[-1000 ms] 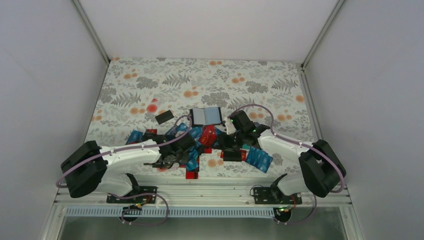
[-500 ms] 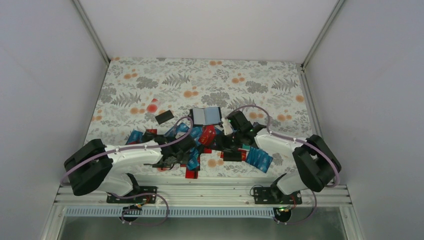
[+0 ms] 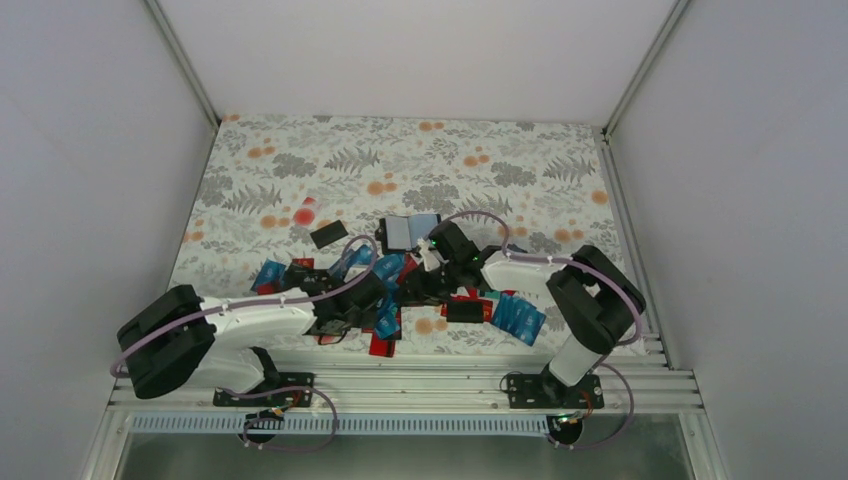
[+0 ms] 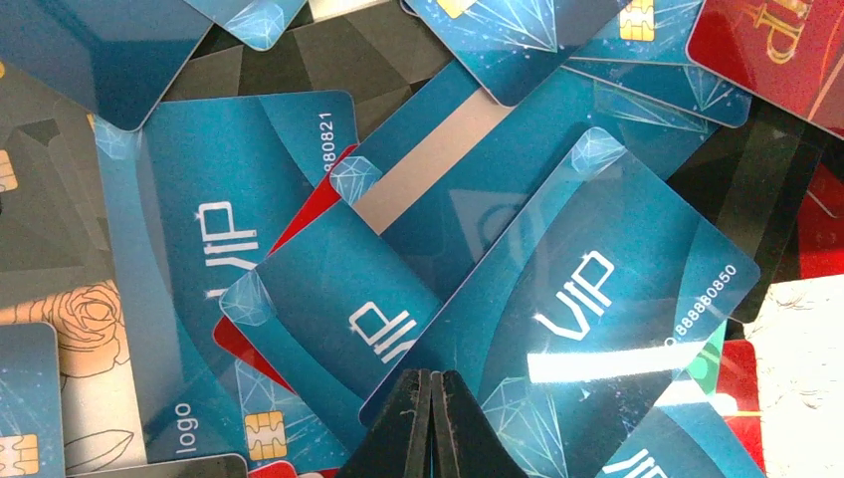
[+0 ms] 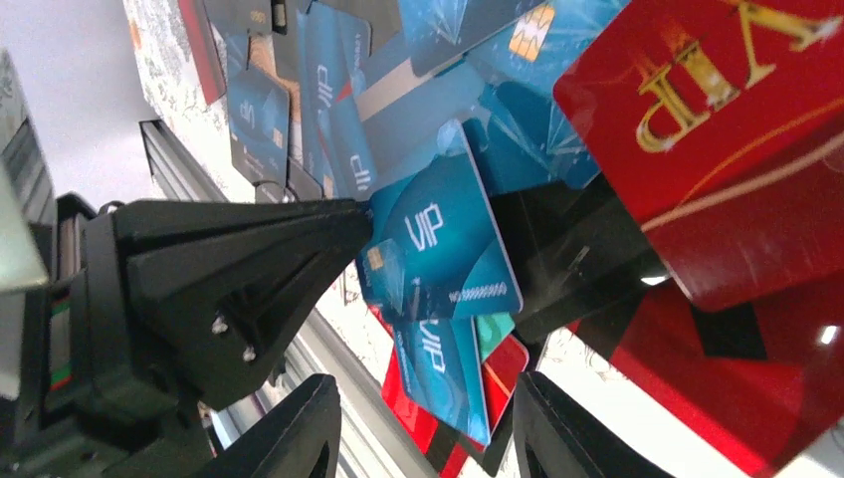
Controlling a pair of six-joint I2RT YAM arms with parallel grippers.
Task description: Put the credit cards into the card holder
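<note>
From above, the credit cards (image 3: 515, 315) are lying in a loose heap near the front of the flowered tabletop (image 3: 400, 150). The card holder (image 3: 412, 232) is resting open just beyond the heap, grey-blue inside facing up, its long axis running left to right. The left gripper (image 3: 380, 300) and the right gripper (image 3: 418, 285) are both reaching into the heap.

In the left wrist view, the left fingers (image 4: 408, 433) are pressing together at the edge of a blue VIP card (image 4: 597, 289), its long axis running from lower left to upper right. Whether they are pinching it, I cannot tell.

In the right wrist view, the right fingers (image 5: 299, 428) are standing wide apart above the cards.
</note>
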